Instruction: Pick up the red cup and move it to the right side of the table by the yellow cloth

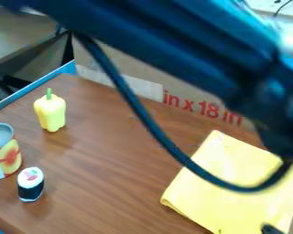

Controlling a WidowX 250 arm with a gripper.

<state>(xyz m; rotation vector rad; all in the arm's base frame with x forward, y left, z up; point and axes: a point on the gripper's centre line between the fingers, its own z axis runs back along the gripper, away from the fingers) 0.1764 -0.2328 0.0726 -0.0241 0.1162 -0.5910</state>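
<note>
Arm (173, 50) foremost, its cable (186, 161) loops above the cloth (237, 157) by the hand (270, 229); dipping, it could drag the cloth askew. I cannot tell the hand's opening or hold.

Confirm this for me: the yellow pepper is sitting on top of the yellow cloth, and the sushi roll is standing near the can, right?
Not quite: the yellow pepper isn't on the yellow cloth. The camera view shows it directly on the brown tabletop, well apart from the cloth. The sushi roll does stand near the can.
</note>
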